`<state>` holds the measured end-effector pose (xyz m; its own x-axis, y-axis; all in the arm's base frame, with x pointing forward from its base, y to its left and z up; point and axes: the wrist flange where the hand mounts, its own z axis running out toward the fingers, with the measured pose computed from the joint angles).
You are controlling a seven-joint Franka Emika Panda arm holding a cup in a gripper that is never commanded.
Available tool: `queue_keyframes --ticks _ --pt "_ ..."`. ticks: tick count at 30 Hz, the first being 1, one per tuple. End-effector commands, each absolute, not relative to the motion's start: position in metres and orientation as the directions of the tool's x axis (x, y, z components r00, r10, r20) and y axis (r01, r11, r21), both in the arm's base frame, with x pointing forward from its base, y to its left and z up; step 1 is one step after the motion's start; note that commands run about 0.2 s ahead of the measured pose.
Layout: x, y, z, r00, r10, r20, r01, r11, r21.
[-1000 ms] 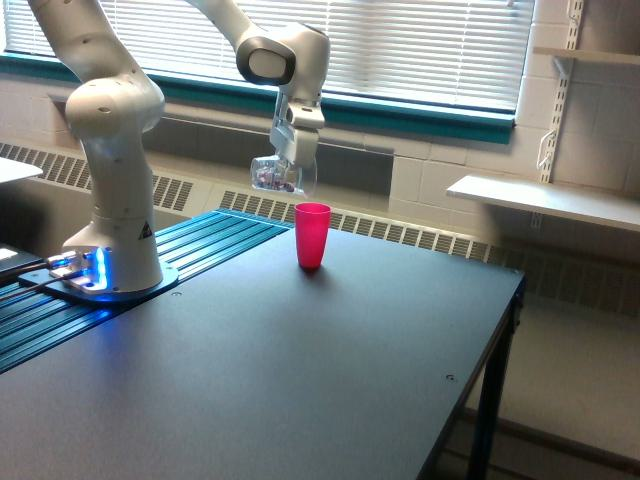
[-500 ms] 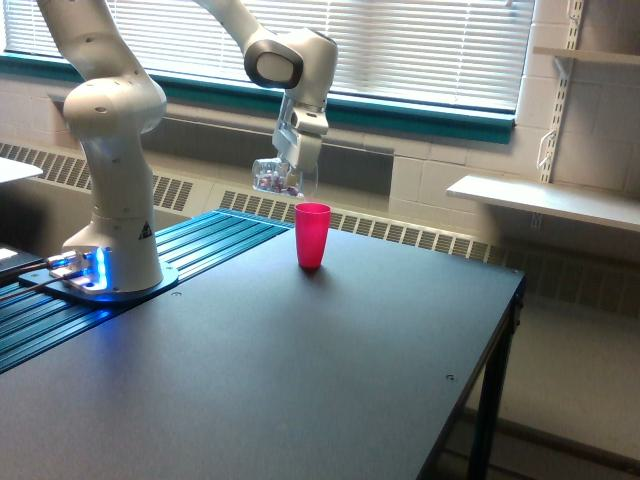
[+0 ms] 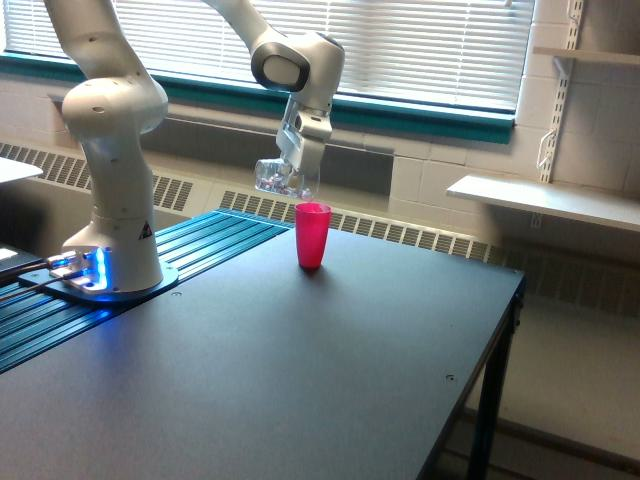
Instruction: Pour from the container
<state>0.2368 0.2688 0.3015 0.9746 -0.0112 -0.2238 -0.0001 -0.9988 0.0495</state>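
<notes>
We see the gripper (image 3: pixel 296 160) has drifted right w/ the container (image 3: pixel 277 177) clamped in it, still tipped on its side above-left of the pink cup (image 3: pixel 312 235); pour looks underway, approx. Container: clear plastic, dark/reddish bits inside. Cup: opaque, tapered. Table (image 3: pixel 330 380): matte dark.

One clear container (image 3: pixel 277 177), one pink cup (image 3: pixel 312 235).

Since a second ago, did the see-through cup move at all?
Yes. The clear cup in the gripper went toward the exterior view's right, judged against the pink cup, which stayed put on the table.
</notes>
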Motion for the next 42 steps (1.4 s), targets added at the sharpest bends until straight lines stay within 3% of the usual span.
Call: queue_keyframes --ticks 1,42 --pt "0.239 0.266 0.299 0.969 -0.027 -0.246 -0.016 -0.999 0.047" --pt "0.253 0.267 0.295 0.935 -0.103 -0.339 -0.091 -0.995 0.051"
